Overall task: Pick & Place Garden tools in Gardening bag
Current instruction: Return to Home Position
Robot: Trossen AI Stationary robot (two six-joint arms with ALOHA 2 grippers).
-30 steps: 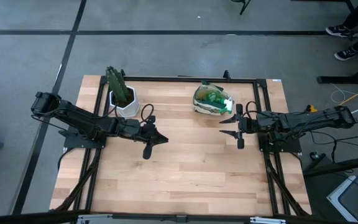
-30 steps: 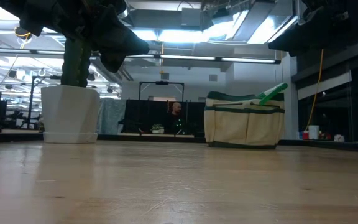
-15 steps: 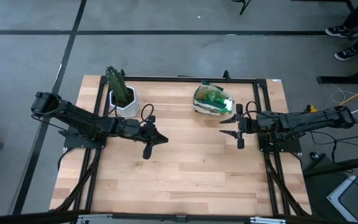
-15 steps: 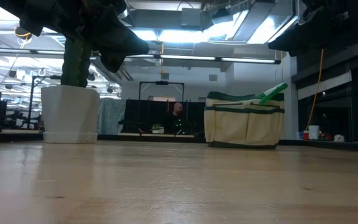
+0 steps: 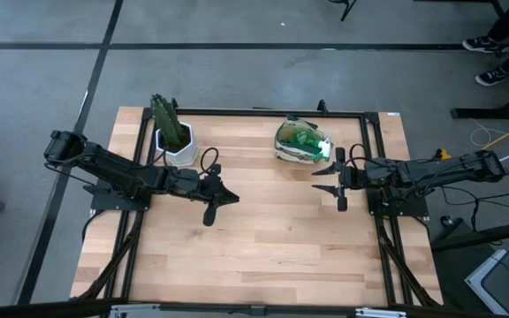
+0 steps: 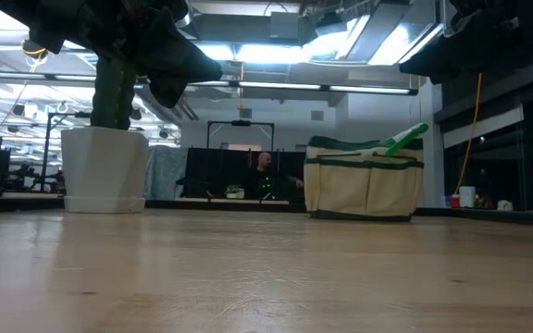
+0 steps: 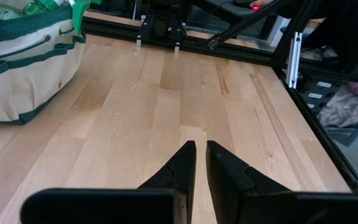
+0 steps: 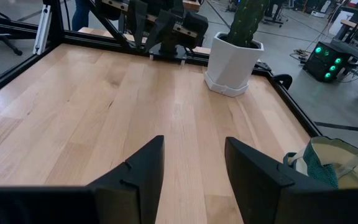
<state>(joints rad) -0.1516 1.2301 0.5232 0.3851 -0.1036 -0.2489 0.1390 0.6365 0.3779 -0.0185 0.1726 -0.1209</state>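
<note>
The beige gardening bag [image 5: 297,144] with dark green trim stands upright on its base at the table's far right; it also shows in the low view [image 6: 364,180] and the left wrist view [image 7: 23,68]. A bright green-and-white item [image 6: 405,139] sticks out of its top, and green things lie inside [image 5: 306,137]. I cannot make out a trowel, rake or shears. My left gripper [image 5: 235,198] hovers shut and empty left of the table's middle. My right gripper [image 5: 315,180] hovers open and empty just near of the bag.
A white hexagonal pot with a green cactus [image 5: 175,141] stands at the far left, close to my left arm. A black frame rail [image 5: 263,112] runs along the table's edges. Bare wood [image 5: 263,247] fills the middle and near half. A person [image 6: 265,171] sits far behind the table.
</note>
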